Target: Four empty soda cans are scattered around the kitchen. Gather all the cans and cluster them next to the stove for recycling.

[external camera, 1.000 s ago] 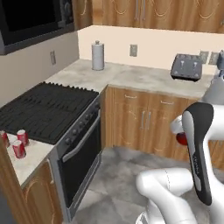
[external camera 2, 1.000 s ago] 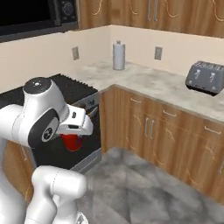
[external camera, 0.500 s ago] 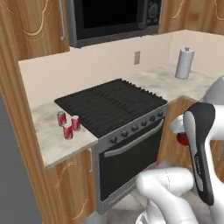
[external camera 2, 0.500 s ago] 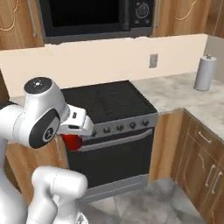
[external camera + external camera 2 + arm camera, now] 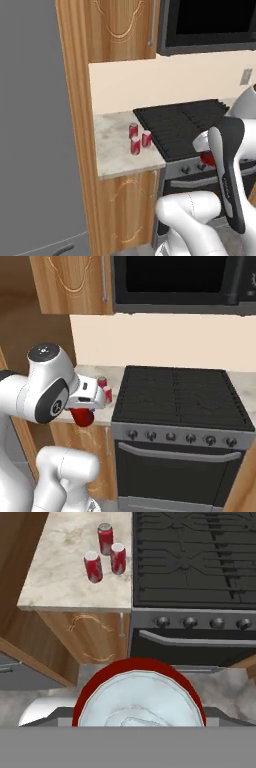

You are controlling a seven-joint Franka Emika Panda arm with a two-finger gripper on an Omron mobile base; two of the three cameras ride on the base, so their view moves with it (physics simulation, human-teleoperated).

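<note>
My gripper is shut on a red soda can, held low in front of the counter edge, left of the stove. In the hand view the held can shows its silver top at the bottom, with the floor below it. In the left base view the same can peeks out beside my forearm. Three more red cans stand upright in a tight group on the marble counter, just left of the black cooktop. The group also stands near the stove.
A black microwave hangs above the stove. A tall grey fridge and a wooden side panel close off the counter's left end. Below the counter is a wooden cabinet door; the oven handle runs along the front.
The whole picture has shifted as the base turned left: the stove and the three cans now sit near the middle. The arm keeps its pose with the can in the gripper.
</note>
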